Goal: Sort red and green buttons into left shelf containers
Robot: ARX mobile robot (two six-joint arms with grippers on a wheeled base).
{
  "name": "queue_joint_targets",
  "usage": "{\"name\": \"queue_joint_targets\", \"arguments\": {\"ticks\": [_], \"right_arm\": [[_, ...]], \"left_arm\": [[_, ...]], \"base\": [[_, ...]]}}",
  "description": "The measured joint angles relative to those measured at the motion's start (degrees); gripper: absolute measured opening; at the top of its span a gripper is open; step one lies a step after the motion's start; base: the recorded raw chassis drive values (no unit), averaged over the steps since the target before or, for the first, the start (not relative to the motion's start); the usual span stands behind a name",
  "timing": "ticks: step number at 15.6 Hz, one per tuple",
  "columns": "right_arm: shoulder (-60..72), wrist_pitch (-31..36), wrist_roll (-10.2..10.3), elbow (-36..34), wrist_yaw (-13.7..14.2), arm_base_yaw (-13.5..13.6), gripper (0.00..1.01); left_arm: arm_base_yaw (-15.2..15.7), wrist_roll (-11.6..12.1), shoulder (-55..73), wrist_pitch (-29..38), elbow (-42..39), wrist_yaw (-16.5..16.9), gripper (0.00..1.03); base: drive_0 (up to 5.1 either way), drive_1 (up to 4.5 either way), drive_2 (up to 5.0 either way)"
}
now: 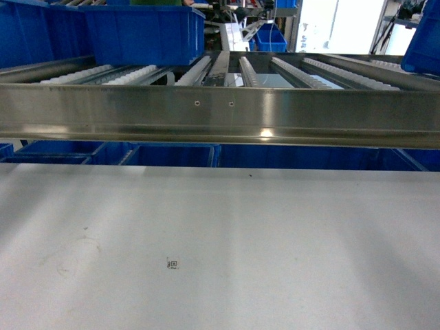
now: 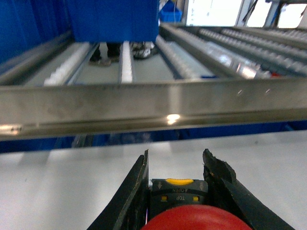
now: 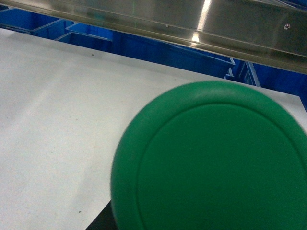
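Now each wrist camera has one button close before its lens, and the head view shows no arm.

Low in the left wrist frame, the left gripper (image 2: 175,189) has its two black jaws narrow, pressed against both sides of the red button (image 2: 194,216). Its red cap fills the bottom edge toward the camera, while the grey body with a yellow tab points away, toward the steel rail (image 2: 144,108), so the long axis runs along the jaws. The gripper hangs over the white table (image 2: 57,187), facing the roller shelf (image 2: 177,57). At the upper left of that frame stands a blue bin (image 2: 112,19).
In the right wrist frame the green button (image 3: 211,160) shows its round cap face-on and hides the right gripper; I cannot tell how its jaws stand.
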Motion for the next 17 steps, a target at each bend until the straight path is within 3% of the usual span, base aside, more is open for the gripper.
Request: {"name": "queue_joint_targets", "arguments": {"ticks": [3,6,8,17], "right_arm": [[0.0,0.0,0.0,0.0,0.0,0.0,0.27],[0.0,0.0,0.0,0.0,0.0,0.0,0.27],[0.0,0.0,0.0,0.0,0.0,0.0,0.27],[-0.1,0.1,0.0,0.0,0.0,0.0,0.27]], "left_arm": [[-3.8,-1.9,-14.9,-6.6,-5.6,-3.9,0.30],[-6.6,-2.2,-20.7,-7.6,-8.5,-8.1,0.30],[-6.8,-2.2,-20.7,-7.6,-8.5,-8.3,0.30],[-6.7,-2.3,-20.6,-7.7,-8.5,-8.5,0.30]], "base": [[0.0,0.00,0.0],[0.0,0.00,0.0],[0.0,0.00,0.0],[-4.9,2.75,2.4]]}}
